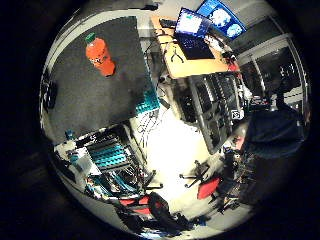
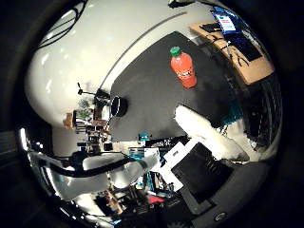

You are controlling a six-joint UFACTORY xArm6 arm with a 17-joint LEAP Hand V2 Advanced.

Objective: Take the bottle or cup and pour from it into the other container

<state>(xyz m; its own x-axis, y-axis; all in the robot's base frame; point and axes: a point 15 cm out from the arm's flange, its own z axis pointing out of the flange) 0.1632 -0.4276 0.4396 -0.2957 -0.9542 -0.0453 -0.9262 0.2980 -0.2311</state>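
Observation:
An orange bottle (image 2: 183,69) with a green cap stands upright on the dark grey table (image 2: 152,95), towards its far side. Near one edge of the same table sits a small black cup (image 2: 118,105), standing apart from the bottle. My right hand (image 2: 204,130) hovers well above the table and away from both; one white finger reaches out straight over the table's near edge with nothing in it. The little finger side view shows the bottle (image 1: 100,55) on the table; the cup is at the left edge of that view.
A wooden desk (image 1: 200,62) with an open laptop (image 1: 192,30) and a monitor stands beside the table. Teal racks (image 1: 107,155) and shelving crowd the table's near side. A red-seated chair (image 1: 207,187) stands on the pale floor.

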